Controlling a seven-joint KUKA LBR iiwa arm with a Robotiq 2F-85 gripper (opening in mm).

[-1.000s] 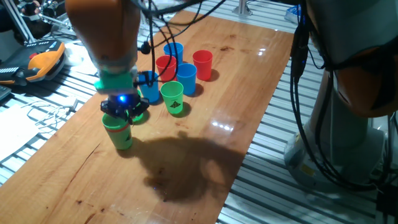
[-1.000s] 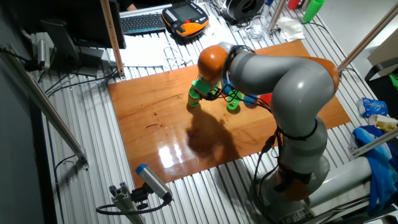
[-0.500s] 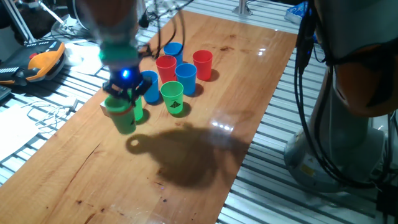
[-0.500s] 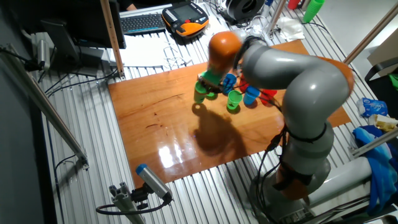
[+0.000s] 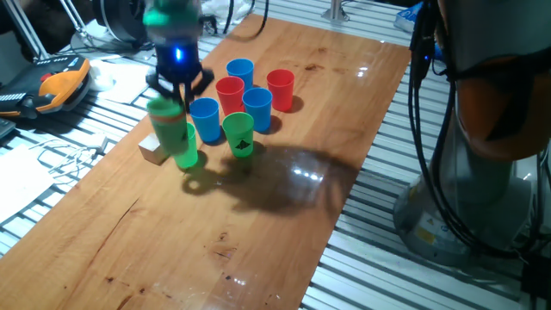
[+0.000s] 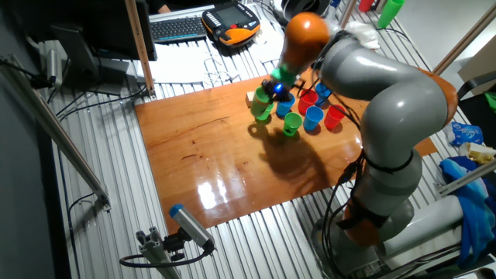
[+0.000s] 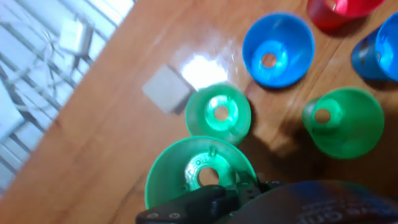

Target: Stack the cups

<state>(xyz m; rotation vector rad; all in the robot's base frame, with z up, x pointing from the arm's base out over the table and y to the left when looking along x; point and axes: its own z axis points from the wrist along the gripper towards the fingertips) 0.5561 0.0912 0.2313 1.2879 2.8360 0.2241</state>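
Gripper (image 5: 178, 86): your jaws are closed on the rim of a green cup (image 5: 166, 120), held clear above the counter (image 5: 284, 198).
Below it: another green cup (image 5: 187, 146) stands upright beside the small wooden cube (image 7: 165, 88).
Other cups (image 5: 245, 95): blue, red and green, clustered upright just beyond.
Markings: dark mark on the front green cup (image 5: 239, 135); you have no legible writing.

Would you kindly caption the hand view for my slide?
Gripper holds a green cup above another green cup beside a wooden cube.
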